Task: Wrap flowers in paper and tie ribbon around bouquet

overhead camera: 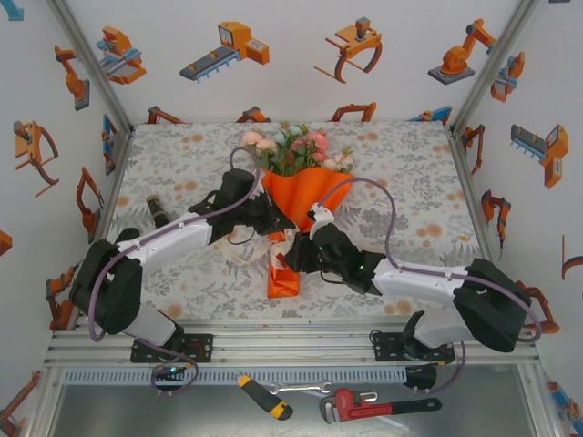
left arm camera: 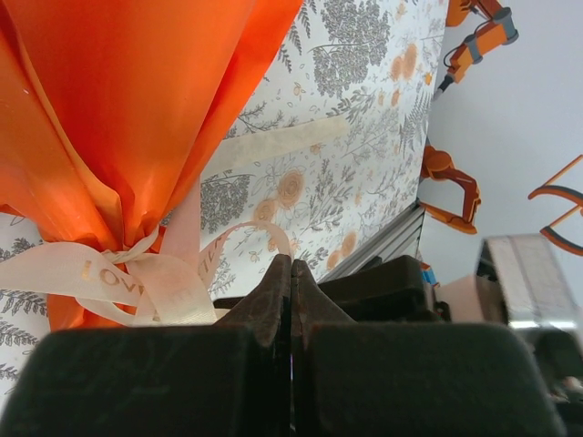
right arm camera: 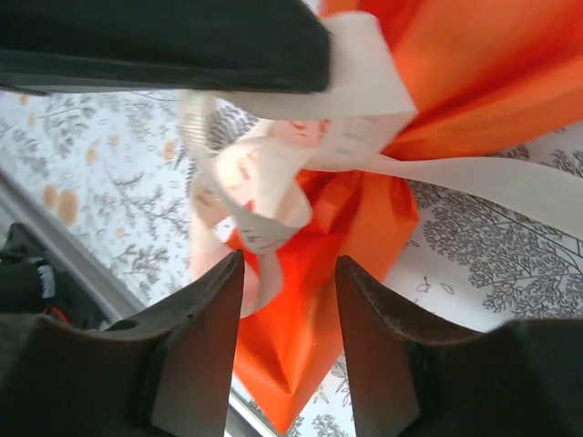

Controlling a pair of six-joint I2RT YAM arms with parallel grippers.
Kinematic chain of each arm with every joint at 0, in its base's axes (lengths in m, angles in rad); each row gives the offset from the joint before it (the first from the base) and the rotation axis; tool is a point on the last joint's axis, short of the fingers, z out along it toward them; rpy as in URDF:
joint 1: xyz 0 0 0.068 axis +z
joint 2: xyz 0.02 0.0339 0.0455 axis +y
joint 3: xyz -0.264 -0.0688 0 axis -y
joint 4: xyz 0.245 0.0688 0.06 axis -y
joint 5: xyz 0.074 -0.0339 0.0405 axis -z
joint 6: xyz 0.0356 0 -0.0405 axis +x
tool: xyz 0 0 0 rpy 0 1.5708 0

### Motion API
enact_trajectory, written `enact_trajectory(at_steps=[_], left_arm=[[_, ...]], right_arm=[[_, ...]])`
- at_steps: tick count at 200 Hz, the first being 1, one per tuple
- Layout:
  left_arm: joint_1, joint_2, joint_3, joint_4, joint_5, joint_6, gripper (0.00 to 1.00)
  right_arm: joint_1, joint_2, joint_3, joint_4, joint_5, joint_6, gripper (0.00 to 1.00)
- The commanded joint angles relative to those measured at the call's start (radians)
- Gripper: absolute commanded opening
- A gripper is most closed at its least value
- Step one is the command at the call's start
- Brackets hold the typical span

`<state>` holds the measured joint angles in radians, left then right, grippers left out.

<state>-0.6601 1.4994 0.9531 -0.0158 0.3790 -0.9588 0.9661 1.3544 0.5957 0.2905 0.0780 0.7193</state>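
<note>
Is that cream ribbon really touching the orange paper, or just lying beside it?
Touching. The left wrist view shows the ribbon knotted tight round the pinched neck of the paper, pressing its folds together.

Bright, even overhead light with soft shadows; both wrist views blur their near dark foreground, top view sharp.

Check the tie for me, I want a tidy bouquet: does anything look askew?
The ribbon at the neck of the orange paper is a loose tangle of loops, not a neat bow, with one tail trailing across the tablecloth. Nothing looks torn or spilled.
</note>
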Motion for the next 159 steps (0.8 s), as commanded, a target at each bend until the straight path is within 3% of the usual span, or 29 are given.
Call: enact_trajectory(at_steps=[1, 57, 92, 126, 145, 159], left_arm=[[0.007, -0.03, -0.013, 0.003, -0.013, -0.017, 0.0], [0.056, -0.086, -0.021, -0.059, -0.035, 0.018, 0.0], [0.087, -0.13, -0.024, -0.085, -0.043, 0.031, 0.0], [0.1, -0.155, -0.037, -0.1, -0.059, 0.037, 0.0], [0.108, -0.166, -0.042, -0.112, -0.072, 0.046, 0.0], [0.114, -0.175, -0.047, -0.118, -0.081, 0.051, 0.0]], right_arm=[[0.007, 0.038, 0.053, -0.019, 0.096, -0.029, 0.39], [0.008, 0.01, 0.073, -0.175, 0.164, -0.119, 0.39], [0.01, -0.019, 0.072, -0.265, 0.217, -0.166, 0.31], [0.009, -0.036, 0.064, -0.272, 0.191, -0.169, 0.27], [0.007, -0.056, 0.055, -0.258, 0.14, -0.165, 0.32], [0.002, -0.057, 0.05, -0.246, 0.082, -0.151, 0.42]])
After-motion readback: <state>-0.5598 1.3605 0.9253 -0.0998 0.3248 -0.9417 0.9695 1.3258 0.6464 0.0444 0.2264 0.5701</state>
